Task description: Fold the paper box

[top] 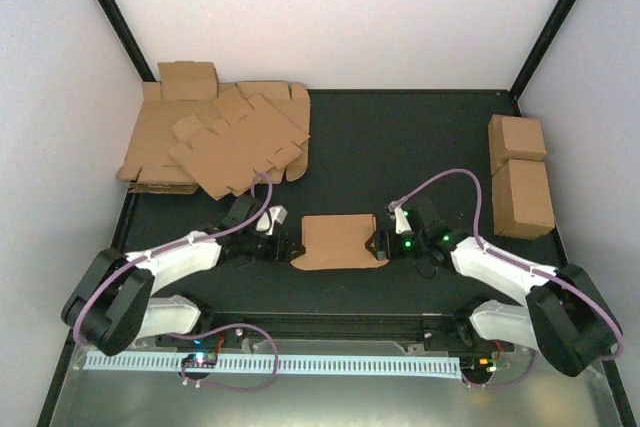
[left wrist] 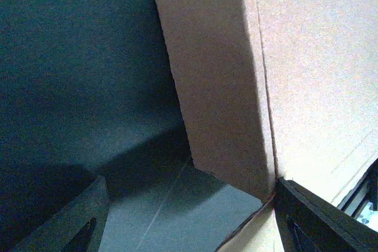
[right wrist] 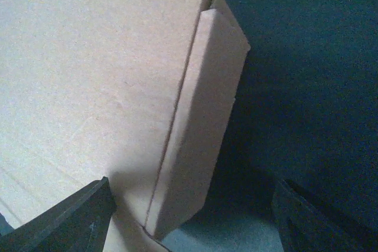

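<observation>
A plain brown, die-cut cardboard paper box [top: 338, 242] lies on the dark matte table [top: 400, 137] near its front middle, between the two arms, its broad panel facing up and its front edge straight. The left end effector [top: 290, 249] sits at the box's left end and the right end effector [top: 380, 242] at its right end; from above, the dark wrists hide whether either one touches the cardboard. In the left wrist view a narrow end wall goes down from the panel between widely spread black fingers [left wrist: 316, 222]. The finger on the picture's right meets the corner of the fold and the other is well clear over the table, so this end effector is released, clamping nothing. In the right wrist view the opposite end wall [right wrist: 198, 128] likewise goes down from the panel between parted fingers [right wrist: 71, 219], one by the panel and one apart over bare table, so it too is released. Both wrist views cut off most of the box and all but the finger stubs. A heap of flat brown cardboard sheets [top: 220, 142] fills the far left corner, and two blocky brown cardboard cuboids [top: 520, 177] stand at the right edge.
</observation>
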`<state>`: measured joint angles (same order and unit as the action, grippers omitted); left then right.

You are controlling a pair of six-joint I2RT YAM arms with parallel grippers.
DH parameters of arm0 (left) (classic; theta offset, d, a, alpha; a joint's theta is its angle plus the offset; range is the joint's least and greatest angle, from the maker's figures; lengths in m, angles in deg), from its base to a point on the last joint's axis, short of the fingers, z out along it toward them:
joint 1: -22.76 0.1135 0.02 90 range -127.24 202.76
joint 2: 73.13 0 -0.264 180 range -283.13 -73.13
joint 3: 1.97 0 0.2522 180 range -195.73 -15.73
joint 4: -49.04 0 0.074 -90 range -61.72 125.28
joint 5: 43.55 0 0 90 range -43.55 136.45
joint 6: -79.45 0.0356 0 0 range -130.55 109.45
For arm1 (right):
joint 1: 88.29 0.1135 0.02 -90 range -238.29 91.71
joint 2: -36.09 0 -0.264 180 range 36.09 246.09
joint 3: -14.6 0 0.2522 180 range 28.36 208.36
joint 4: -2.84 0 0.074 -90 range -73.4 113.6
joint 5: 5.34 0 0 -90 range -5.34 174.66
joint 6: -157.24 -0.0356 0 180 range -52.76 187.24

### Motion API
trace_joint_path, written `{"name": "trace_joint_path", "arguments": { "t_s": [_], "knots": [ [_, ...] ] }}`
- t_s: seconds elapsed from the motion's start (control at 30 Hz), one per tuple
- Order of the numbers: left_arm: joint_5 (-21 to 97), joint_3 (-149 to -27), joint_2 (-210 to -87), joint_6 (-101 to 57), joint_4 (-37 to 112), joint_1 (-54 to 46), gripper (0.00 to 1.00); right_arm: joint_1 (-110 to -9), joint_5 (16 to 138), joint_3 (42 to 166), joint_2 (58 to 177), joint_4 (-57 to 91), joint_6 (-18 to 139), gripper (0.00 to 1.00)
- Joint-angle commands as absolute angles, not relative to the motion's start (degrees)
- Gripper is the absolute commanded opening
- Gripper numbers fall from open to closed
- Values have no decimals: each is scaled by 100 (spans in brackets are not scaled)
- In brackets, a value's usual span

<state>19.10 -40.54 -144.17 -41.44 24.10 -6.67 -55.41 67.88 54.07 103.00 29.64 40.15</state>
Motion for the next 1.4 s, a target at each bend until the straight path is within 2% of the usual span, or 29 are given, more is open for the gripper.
{"name": "trace_joint_path", "arguments": {
  "t_s": [0.0, 0.23, 0.43, 0.6, 0.8, 0.9, 1.0, 1.1, 1.2, 1.27, 1.37],
  "knots": [
    [2070, -3975, -14867, -4134, 2463, -766, 78, -5524, 6728, 5312, 10598, 2727, 3999, 76],
    [2248, -4113, -14305, -4119, 2057, -782, 75, -5520, 6969, 5451, 10129, 3026, 4083, 76],
    [2331, -4304, -13352, -3964, 1656, -787, 80, -5519, 7253, 5748, 9780, 3538, 4342, 87],
    [2437, -4480, -13051, -3616, 1599, -922, 80, -5523, 7271, 5880, 9459, 3749, 4481, 87],
    [3130, -4924, -12938, -2747, 1448, -1639, 86, -5514, 6885, 6090, 9211, 3867, 4693, 87],
    [4045, -4965, -12733, -2482, 1546, -2504, 87, -5515, 6769, 6306, 9439, 3688, 4743, 87],
    [4743, -4904, -12549, -2501, 1732, -3056, 87, -5514, 6834, 6751, 9898, 3766, 4924, 82],
    [5384, -4853, -12596, -2198, 1830, -3714, 93, -5516, 6896, 7188, 10449, 3967, 5183, 81],
    [6064, -5031, -12820, -2328, 1453, -3899, 97, -5523, 7026, 7462, 10866, 4180, 5410, 81],
    [5994, -5318, -12923, -2579, 1066, -3898, 96, -5523, 6978, 7503, 10996, 4112, 5593, 80],
    [5633, -5274, -12921, -2637, 1290, -4032, 97, -5524, 6503, 7605, 11221, 3837, 5938, 80]
  ]
}}
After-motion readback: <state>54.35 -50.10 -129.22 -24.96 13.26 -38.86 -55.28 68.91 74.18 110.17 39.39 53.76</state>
